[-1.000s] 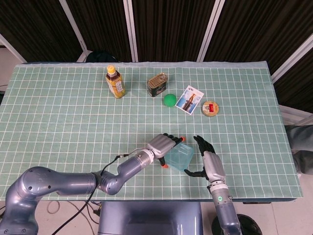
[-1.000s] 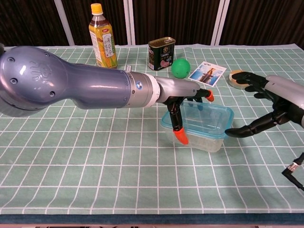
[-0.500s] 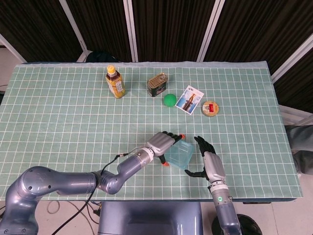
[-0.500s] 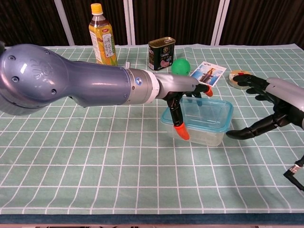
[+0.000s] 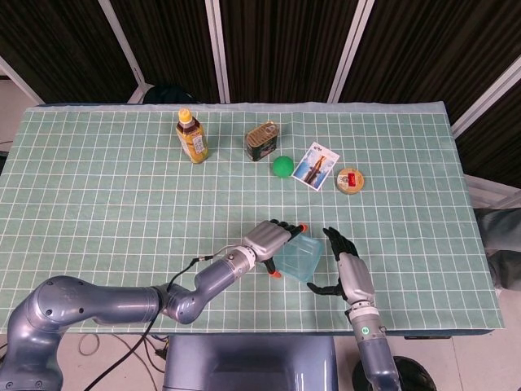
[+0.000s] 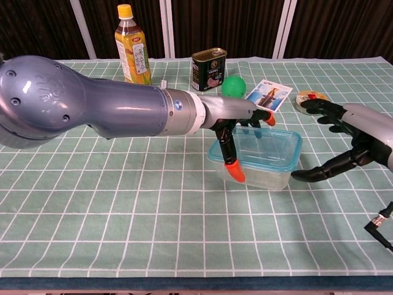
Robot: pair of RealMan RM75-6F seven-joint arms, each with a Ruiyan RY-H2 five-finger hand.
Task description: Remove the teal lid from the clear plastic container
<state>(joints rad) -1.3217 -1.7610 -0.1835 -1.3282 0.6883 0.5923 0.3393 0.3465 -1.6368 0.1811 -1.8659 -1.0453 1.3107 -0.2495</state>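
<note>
Near the front edge of the green checked tablecloth [image 5: 98, 195], about mid-table: clear rectangular plastic container [image 6: 261, 171] with the teal lid [image 6: 265, 147] still seated on it. In the head view the container [image 5: 298, 260] sits between the two hands.

Left hand [image 6: 236, 126] is over the container's left end, fingers draped down across the lid rim and side wall; one orange fingertip touches the near-left wall. It presses or rests on the box; cannot tell whether it actually grips.

Right hand [image 6: 344, 138] is just beside the container's right end, fingers spread and apart, holding nothing. Lowest black fingertip [image 6: 298, 177] is near the right wall; contact unclear.

Far side of the table, well apart from the container: yellow-capped tea bottle [image 5: 191, 136], upright; dark rectangular tin can [image 5: 261, 140]; small green ball [image 5: 282, 166] just beside the can; picture card [image 5: 316, 166] lying flat; small round flat tin [image 5: 350, 180] right of the card.
</note>
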